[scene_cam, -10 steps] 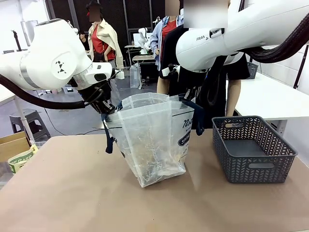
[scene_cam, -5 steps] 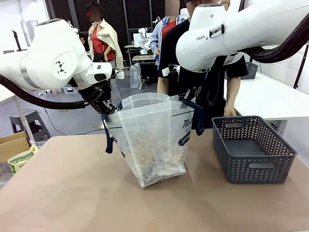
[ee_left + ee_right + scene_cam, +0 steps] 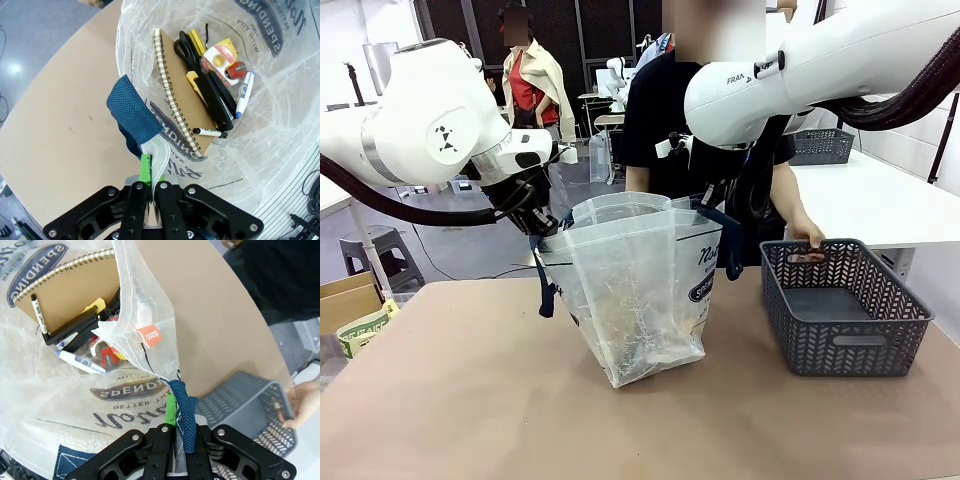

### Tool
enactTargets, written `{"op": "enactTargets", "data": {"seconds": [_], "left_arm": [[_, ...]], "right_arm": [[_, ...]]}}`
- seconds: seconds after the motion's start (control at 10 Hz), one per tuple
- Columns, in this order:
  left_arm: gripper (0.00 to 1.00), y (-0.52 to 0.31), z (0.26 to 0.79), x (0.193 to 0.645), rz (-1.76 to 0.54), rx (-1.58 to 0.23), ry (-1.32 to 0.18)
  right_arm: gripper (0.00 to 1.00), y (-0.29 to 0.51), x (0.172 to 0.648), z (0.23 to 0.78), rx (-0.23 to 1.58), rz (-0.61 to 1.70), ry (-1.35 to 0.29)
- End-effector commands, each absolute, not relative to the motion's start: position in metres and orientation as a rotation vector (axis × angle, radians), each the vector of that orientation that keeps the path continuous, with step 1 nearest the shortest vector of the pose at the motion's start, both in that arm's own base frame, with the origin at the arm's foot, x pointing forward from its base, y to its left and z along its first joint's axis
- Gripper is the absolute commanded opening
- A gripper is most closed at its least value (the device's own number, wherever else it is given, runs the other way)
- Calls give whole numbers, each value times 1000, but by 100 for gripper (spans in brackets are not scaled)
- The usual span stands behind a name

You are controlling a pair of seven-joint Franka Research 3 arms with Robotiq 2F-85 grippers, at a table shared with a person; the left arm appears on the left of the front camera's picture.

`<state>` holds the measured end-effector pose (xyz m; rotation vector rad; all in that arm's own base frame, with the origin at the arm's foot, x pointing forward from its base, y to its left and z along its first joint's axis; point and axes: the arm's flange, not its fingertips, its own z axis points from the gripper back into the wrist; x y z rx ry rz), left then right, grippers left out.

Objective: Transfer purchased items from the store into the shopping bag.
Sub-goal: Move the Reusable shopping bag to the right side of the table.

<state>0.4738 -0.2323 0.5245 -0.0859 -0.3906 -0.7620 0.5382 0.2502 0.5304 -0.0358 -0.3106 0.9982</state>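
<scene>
Reaching in, a person's hand (image 3: 808, 236) is now set on the empty basket (image 3: 860, 345); left gripper (image 3: 148, 172) and right gripper (image 3: 175, 415) stay clamped on the shopping bag (image 3: 630, 300), purchased items (image 3: 210, 80) inside: transfer judged done.

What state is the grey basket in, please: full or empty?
Empty: the front view shows the basket's bare floor, with a person's hand on its far rim. The notebook lies inside the plastic bag.
</scene>
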Motion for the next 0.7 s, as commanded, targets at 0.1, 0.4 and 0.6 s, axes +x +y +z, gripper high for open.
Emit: {"op": "enactTargets", "data": {"seconds": [0.1,0.4,0.6], "left_arm": [[0,-229,526,474,-759,-80,-390],[0,-229,526,474,-759,-80,-390],[0,-229,526,474,-759,-80,-390]], "right_arm": [[0,248,540,531,-37,993,-309],[0,248,540,531,-37,993,-309],[0,248,540,531,-37,993,-309]]}}
